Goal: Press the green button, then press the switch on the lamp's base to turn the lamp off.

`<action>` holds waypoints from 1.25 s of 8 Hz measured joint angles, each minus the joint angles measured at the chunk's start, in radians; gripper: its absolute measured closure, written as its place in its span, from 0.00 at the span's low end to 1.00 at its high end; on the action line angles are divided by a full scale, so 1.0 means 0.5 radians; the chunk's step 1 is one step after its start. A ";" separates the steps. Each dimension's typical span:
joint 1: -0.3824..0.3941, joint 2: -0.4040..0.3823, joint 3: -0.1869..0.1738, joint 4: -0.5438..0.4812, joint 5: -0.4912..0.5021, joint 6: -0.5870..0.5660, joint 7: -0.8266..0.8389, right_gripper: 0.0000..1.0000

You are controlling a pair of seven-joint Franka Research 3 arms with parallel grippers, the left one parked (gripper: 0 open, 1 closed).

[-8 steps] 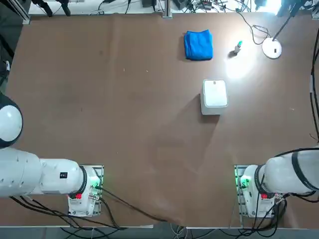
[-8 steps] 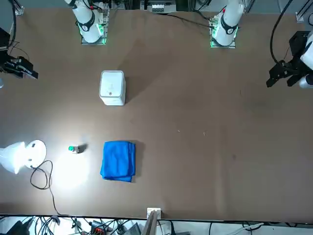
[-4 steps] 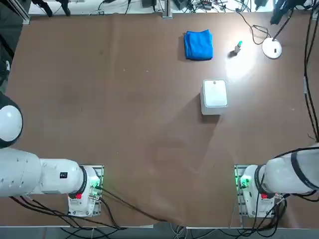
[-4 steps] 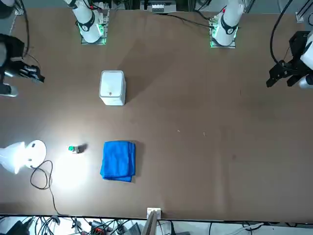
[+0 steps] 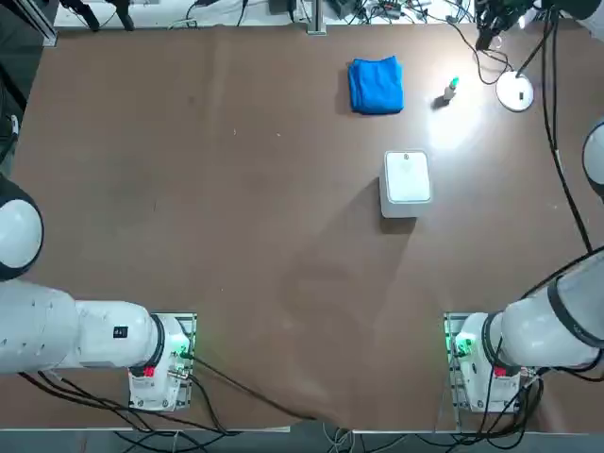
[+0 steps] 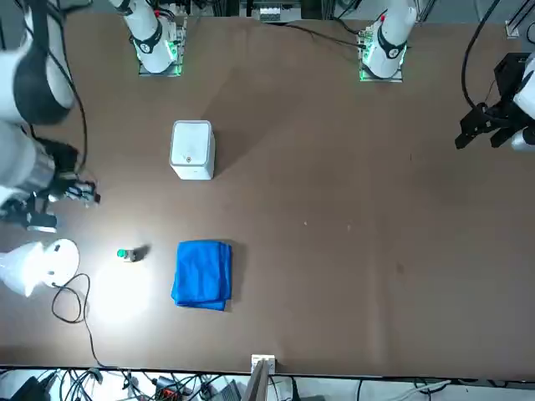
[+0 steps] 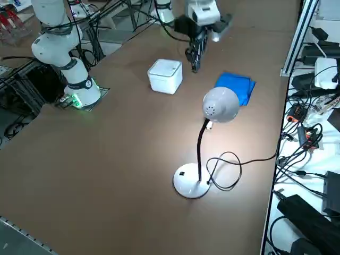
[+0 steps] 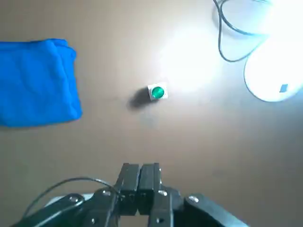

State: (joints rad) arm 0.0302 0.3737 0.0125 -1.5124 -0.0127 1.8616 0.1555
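Far corner of the table, on the robot's right: all the task's things sit together here, in the lamp's bright pool.
Right gripper: fingers pressed together, nothing between them; it hangs above the table, pointing down, near the green button but apart from it.
Green button: stands upright on the bare table between the blue cloth and the lamp's base; nothing touches it.
Lamp: lit, head glowing over the table, so the second step is not done.
Switch: a small dark mark on the white base, untouched.
White box: nearer the robot, no part of the job.
Progress: at the start, by my reading; both presses are left, the button first.
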 joint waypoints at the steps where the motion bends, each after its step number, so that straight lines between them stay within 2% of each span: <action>1: -0.002 0.125 -0.003 -0.002 0.000 0.186 0.004 0.99; 4: -0.007 0.390 -0.018 -0.004 0.000 0.536 0.005 0.99; 8: -0.035 0.433 -0.028 -0.181 0.000 0.830 0.005 0.99; 10: -0.034 0.432 -0.028 -0.206 0.000 0.881 0.005 0.99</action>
State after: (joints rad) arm 0.0131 0.5900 -0.0016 -1.6155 -0.0128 2.3022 0.1579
